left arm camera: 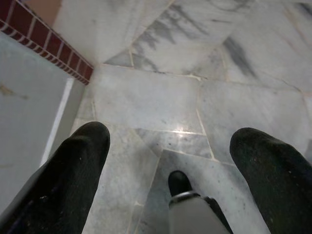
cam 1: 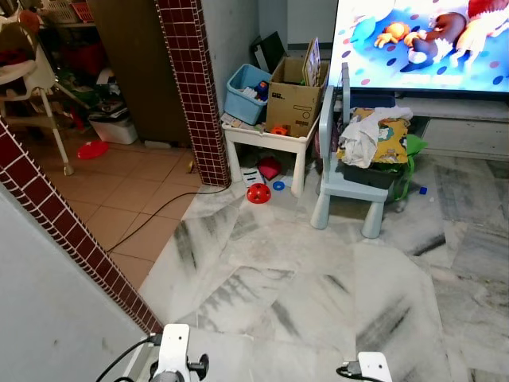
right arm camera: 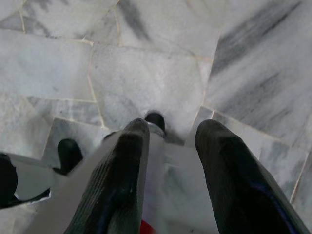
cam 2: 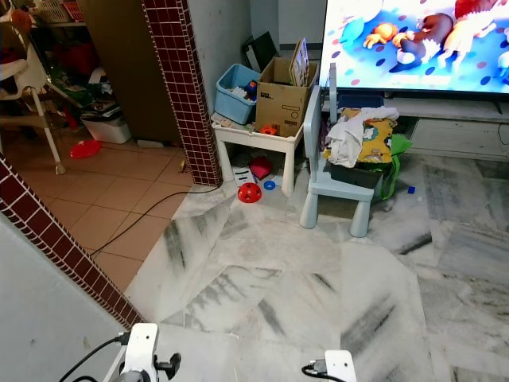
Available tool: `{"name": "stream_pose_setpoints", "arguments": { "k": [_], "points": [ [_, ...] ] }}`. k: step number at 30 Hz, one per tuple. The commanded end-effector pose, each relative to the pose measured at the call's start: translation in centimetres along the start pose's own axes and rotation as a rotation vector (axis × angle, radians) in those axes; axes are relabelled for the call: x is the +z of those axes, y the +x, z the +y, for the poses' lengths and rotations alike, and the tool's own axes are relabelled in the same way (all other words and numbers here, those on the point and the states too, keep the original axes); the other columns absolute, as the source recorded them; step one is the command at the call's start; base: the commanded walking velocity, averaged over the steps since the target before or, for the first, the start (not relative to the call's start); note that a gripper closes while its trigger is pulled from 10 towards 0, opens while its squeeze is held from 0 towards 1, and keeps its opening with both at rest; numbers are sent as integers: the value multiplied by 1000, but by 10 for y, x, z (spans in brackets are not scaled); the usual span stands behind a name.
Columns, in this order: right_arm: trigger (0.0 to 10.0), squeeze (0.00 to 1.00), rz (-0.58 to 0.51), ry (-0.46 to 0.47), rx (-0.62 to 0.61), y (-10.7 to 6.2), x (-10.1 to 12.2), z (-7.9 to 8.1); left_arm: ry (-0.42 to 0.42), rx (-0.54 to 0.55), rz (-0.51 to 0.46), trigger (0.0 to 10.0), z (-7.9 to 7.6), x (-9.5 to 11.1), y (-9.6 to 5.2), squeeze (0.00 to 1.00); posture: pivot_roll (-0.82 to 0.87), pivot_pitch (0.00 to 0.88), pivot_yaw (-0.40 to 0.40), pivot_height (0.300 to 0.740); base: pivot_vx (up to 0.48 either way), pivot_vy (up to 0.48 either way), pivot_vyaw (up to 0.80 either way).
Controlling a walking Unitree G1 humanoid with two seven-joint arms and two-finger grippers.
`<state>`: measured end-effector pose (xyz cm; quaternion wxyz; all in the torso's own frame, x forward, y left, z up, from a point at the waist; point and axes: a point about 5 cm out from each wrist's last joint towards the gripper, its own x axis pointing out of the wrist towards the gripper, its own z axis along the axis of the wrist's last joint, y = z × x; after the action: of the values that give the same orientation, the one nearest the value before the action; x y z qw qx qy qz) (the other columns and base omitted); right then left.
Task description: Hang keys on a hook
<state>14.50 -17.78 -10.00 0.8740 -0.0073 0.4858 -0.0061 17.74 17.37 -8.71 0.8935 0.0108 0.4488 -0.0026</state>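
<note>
The left pincer (left arm camera: 168, 146) hangs low over the marble floor (cam 1: 318, 278). Its two black fingers (left arm camera: 73, 165) are wide apart and nothing is between them. Under it you can see the robot's own foot (left arm camera: 180, 183). Close by the left pincer, on its outer side, is a low grey wall with a dark red tile edge (left arm camera: 48, 41).

The right pincer (right arm camera: 168, 134) also points down at the floor. Its fingers (right arm camera: 122, 170) have a narrow gap between them and hold nothing. A tiny bit of red (right arm camera: 146, 227) shows low down by the fingers, but I cannot tell what it is.

I cannot make out any keys or a hook in these pictures.

Far ahead of both pincers is a small white bench (cam 1: 266, 142). On it sit a blue bin (cam 1: 246, 93) and a brown cardboard box (cam 1: 294, 99). A red ball toy (cam 1: 258, 193) lies on the floor just in front of the bench. Beside the bench, toward the right pincer's side, is a pale blue little chair (cam 1: 338, 183) piled with cloths (cam 1: 370, 137). Behind it a big TV (cam 1: 421, 44) shows a cartoon. Ahead of the left pincer stands a red tiled pillar (cam 1: 195, 91), and a black cable (cam 1: 151, 216) runs over the floor from it.
</note>
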Motion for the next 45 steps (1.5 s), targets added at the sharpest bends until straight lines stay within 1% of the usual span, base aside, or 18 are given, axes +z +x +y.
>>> {"name": "stream_pose_setpoints", "arguments": {
  "k": [1, 2, 13, 18, 28, 45],
  "points": [
    [10000, 0, 10, 5, -2, 0, -2, -1, 15, -5, 7, 10000, -3, 0, 0, 0, -60, 0, 70, 740, 0, 0, -519],
    [10000, 0, 10, 5, -2, 0, -2, -1, -4, -4, 7, 10000, -3, 0, 0, 0, -60, 0, 70, 740, 0, 0, -506],
    [10000, 0, 6, 3, -5, 0, -2, -1, -26, -1, 10, 10000, -2, 0, 1, 0, -59, 0, 70, 740, 0, 0, -46],
    [10000, 0, 10, 16, -9, 0, -2, -2, -12, 1, 9, 10000, -2, 0, 0, 0, -58, 0, 68, 740, 0, 0, 0],
    [10000, 0, 18, 12, -17, -1, -4, -3, -16, 3, 15, 10000, 0, -3, 0, 0, -56, 0, 67, 740, 0, 0, 0],
    [10000, 0, 24, 24, -28, -1, -6, -5, -33, 3, 16, 10000, 0, -2, 0, 0, -58, 2, 70, 740, 0, 0, 0]
  ]
}}
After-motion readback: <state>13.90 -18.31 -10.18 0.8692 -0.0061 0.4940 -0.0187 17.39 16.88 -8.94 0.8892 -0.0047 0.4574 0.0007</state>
